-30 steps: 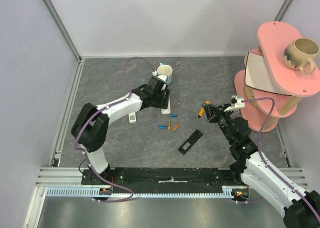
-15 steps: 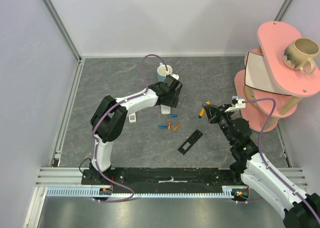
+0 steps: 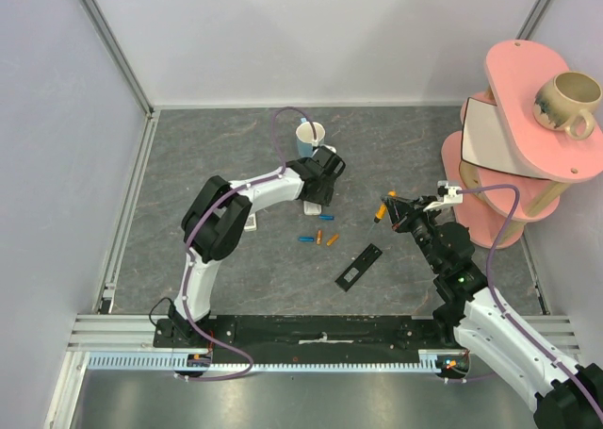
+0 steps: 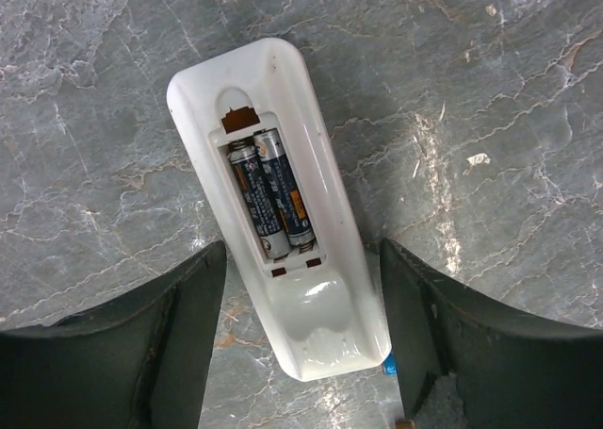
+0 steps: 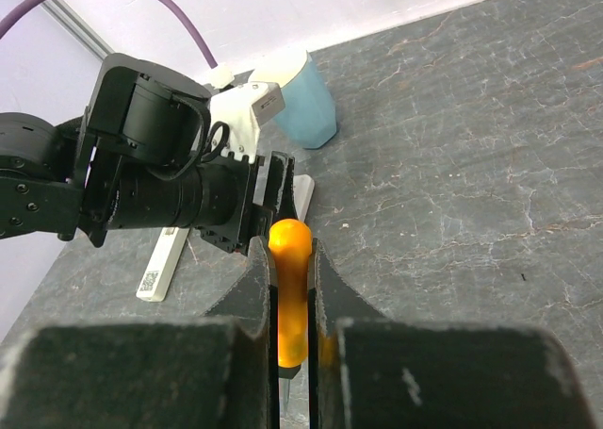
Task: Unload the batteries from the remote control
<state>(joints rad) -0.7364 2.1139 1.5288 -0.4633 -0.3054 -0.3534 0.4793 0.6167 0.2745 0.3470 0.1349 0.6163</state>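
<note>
A white remote [image 4: 325, 330] lies back up on the grey table with its battery bay uncovered. Two dark batteries [image 4: 268, 198] with blue and orange labels sit side by side in the bay. My left gripper [image 4: 301, 252] is open and empty, its jaws standing one on each side of the remote's near end. It hovers over the remote [image 3: 312, 206] in the top view. My right gripper [image 5: 290, 245] is shut on an orange-handled tool [image 5: 289, 288], held above the table right of the remote. Two blue batteries [image 3: 306, 239] and two orange ones [image 3: 326, 238] lie loose below the remote.
A black remote [image 3: 358, 266] lies right of the loose cells. A second white remote [image 3: 249, 222] lies left of the white remote. A blue cup [image 3: 309, 137] stands behind it. A pink shelf stand [image 3: 528, 118] with a beige mug [image 3: 565, 102] fills the right side.
My left arm has swung right and its gripper now sits over the white remote's near end. The right arm and the orange tool have not moved.
</note>
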